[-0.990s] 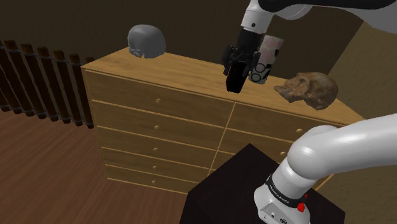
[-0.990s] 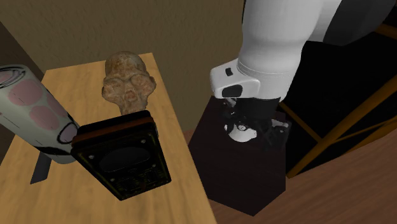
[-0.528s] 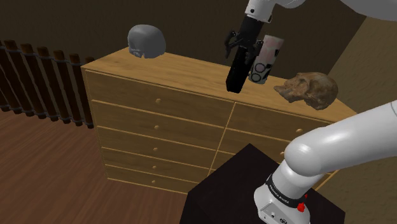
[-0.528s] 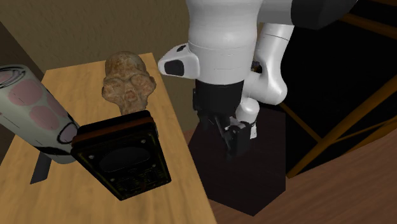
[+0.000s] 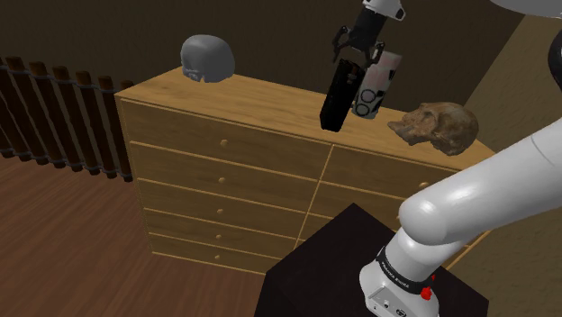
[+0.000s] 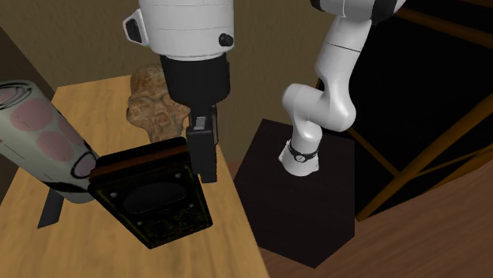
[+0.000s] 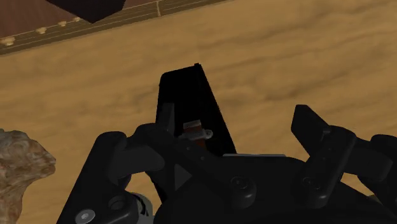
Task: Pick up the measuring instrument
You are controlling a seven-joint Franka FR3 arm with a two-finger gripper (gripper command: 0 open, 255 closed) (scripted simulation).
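Item: measuring instrument (image 5: pixel 337 99), a flat black slab with a brown band along its upper edge. It stands on end on top of the wooden dresser (image 5: pixel 252 104), right of centre in the shoulder view and lower left in the second exterior view. Long axis: near vertical, with the upper end tipped toward the patterned cylinder (image 5: pixel 374 83) just behind it; whether the two touch cannot be told. Broad face: turned toward the second exterior view's lower right. Neighbour: brown skull (image 5: pixel 439 126), apart, further right in the shoulder view. Gripper (image 5: pixel 351 54): just above the item's upper end, fingers (image 7: pixel 311 127) apart, nothing held. In the wrist view the slab sits off-centre, close by one finger rather than midway. Handling note: the step in hand appears to be the descent to grasp. It is best done by shifting sideways until the slab's thin dimension is centred between the fingers. The descent then runs straight along the long axis, and the fingers close gently on the two broad faces, since a knock at the top would likely topple it.
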